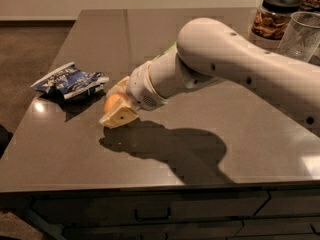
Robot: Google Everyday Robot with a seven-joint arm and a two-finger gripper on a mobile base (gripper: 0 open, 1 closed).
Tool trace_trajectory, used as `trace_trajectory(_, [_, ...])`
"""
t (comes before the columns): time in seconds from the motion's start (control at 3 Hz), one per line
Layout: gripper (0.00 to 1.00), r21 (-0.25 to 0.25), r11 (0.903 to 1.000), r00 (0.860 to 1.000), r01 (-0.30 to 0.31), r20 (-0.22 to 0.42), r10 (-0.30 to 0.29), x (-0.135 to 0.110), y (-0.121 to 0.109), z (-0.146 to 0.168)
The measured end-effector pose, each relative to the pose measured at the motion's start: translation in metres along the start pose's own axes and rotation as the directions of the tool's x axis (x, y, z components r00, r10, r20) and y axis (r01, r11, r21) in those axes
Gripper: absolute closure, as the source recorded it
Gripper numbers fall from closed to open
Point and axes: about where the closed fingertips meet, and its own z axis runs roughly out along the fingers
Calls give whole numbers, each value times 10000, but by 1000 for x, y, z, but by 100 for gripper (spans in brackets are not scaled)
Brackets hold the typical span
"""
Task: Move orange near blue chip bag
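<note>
1. One blue chip bag point(70, 81) sits crumpled and flat near the left edge of the dark table point(90, 149), white lettering up.
2. Just right of it, close but not touching, is the orange point(113, 104), low over the tabletop.
3. And the gripper point(108, 107) has it. The cream fingers point(120, 118) are clamped on the orange, one above and one below, tips pointing left toward the bag.
4. Behind that, the thick white arm point(225, 59) reaches in from the right, throwing a big shadow on the table in front of it.
5. Far right, at the back: a dark-lidded jar point(274, 16) with brown contents, and beside it a clear cup point(300, 34).
</note>
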Motion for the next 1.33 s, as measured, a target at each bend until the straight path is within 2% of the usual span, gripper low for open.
trace_trajectory(0.33, [100, 749, 9969, 9991, -241, 358, 214, -4, -13, 18])
trace_trajectory(0.67, [100, 975, 9945, 9983, -396, 471, 351, -8, -20, 31])
trace_trajectory(1.0, [99, 902, 9948, 9980, -467, 457, 427, -13, -28, 45])
trace_trajectory(1.33, [86, 862, 9949, 9982, -529, 329, 502, -15, -34, 53])
